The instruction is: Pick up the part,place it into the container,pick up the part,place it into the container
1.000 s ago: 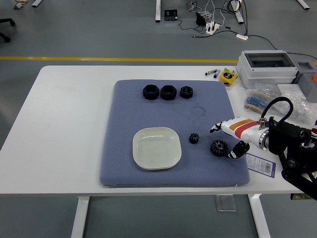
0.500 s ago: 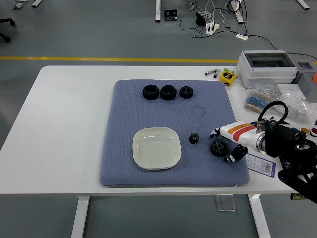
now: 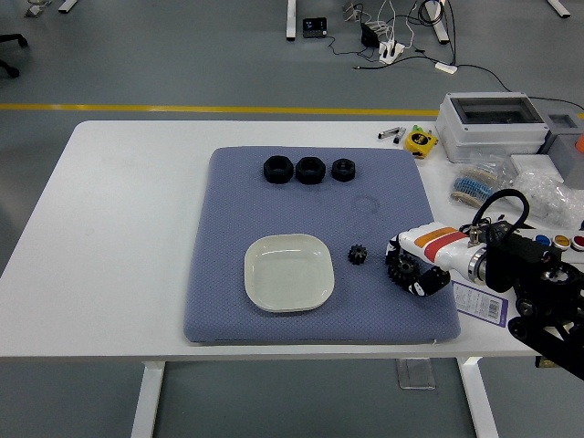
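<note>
A larger black gear (image 3: 400, 269) lies on the blue mat (image 3: 228, 228) at its right side. My right hand (image 3: 411, 266) has come down over it, white fingers (image 3: 396, 245) curled on its far side and the thumb on its near side, gripping it. The gear still rests on the mat. To its left lies a smaller black gear (image 3: 357, 255), untouched. The container, a cream square dish (image 3: 288, 272), sits empty left of the small gear. My left arm is out of view.
Three black nuts (image 3: 309, 170) stand in a row at the mat's far edge. Right of the mat are a grey box (image 3: 493, 123), a yellow tape measure (image 3: 421, 140), bagged parts (image 3: 479, 187) and a purple card (image 3: 481, 301).
My right hand moved left and down onto the larger gear, and its fingers closed round it. Both gears and the dish have stayed in place.
</note>
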Robot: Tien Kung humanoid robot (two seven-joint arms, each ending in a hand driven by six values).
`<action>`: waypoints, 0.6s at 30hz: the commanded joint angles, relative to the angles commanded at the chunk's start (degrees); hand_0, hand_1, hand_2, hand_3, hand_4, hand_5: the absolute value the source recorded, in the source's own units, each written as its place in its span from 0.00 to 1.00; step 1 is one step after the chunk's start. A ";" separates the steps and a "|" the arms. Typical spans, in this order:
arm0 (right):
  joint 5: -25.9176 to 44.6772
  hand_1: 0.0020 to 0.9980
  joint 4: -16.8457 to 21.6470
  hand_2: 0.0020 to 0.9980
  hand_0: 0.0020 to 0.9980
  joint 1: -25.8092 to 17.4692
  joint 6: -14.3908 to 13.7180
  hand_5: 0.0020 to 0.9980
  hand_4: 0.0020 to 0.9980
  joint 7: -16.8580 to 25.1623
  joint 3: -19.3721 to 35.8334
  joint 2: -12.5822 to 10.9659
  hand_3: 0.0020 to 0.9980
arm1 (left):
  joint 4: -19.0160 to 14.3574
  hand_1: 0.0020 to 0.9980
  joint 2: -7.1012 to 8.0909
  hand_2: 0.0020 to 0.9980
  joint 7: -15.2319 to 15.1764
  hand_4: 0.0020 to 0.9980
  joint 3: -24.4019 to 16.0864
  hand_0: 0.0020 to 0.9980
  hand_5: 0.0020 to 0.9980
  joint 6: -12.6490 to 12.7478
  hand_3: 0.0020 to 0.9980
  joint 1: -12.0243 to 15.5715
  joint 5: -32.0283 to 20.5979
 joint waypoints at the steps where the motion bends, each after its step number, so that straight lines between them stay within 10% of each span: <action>1: 0.00 0.52 -0.20 0.53 0.55 0.03 0.03 0.19 0.61 -0.03 -0.05 0.03 0.46 | 0.00 0.62 0.00 0.63 0.00 0.62 0.01 0.71 0.68 0.00 0.56 -0.01 -0.02; 9: 1.44 0.51 -1.25 0.54 0.54 0.10 3.37 0.18 0.62 -1.93 0.13 0.02 0.47 | 0.00 0.62 0.01 0.63 -0.01 0.62 0.05 0.71 0.68 0.04 0.56 -0.01 0.00; 18: 1.78 0.47 -0.52 0.51 0.45 -0.13 0.92 0.17 0.60 0.49 0.57 -0.36 0.45 | 0.00 0.62 0.02 0.64 0.02 0.62 0.11 0.71 0.68 0.04 0.56 -0.07 0.05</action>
